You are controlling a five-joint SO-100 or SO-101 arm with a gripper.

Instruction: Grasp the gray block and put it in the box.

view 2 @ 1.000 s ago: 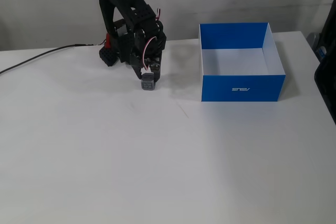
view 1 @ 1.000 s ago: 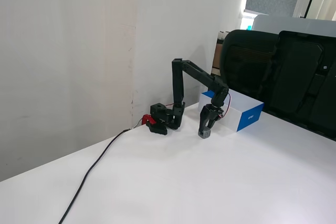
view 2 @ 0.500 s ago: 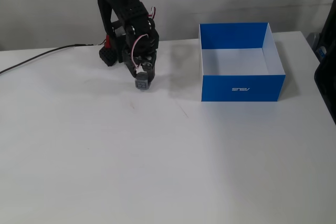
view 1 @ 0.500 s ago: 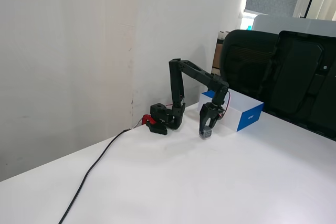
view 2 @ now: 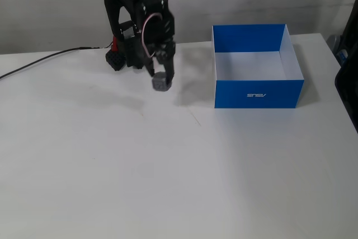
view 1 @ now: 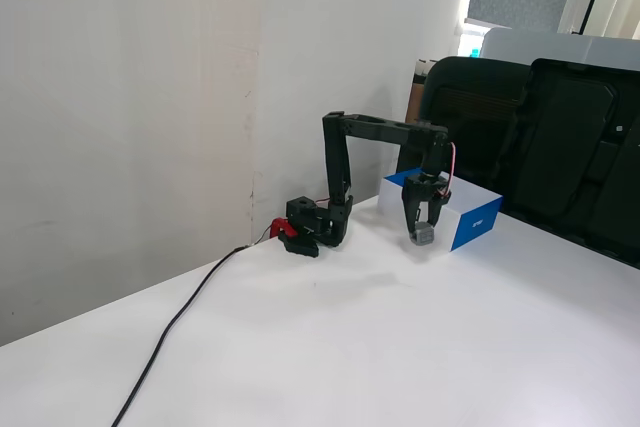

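Note:
The gray block [view 2: 161, 84] [view 1: 423, 235] hangs above the white table, pinched at the tip of my gripper [view 2: 162, 79] [view 1: 423, 230], which is shut on it. The black arm reaches out level from its base, with the gripper pointing down. The box [view 2: 258, 93] [view 1: 470, 224], blue outside and white inside, sits open to the right of the gripper in a fixed view; a gap of table still separates them. In a fixed view the gripper hangs just in front of the box's near corner.
The arm's base [view 2: 114, 60] stands at the table's back edge by the wall, with a black cable [view 2: 39, 61] running off to the left. Black office chairs [view 1: 540, 137] stand behind the table.
The gripper has lifted the gray block off the table and carried it toward the box; the forearm has risen to level.

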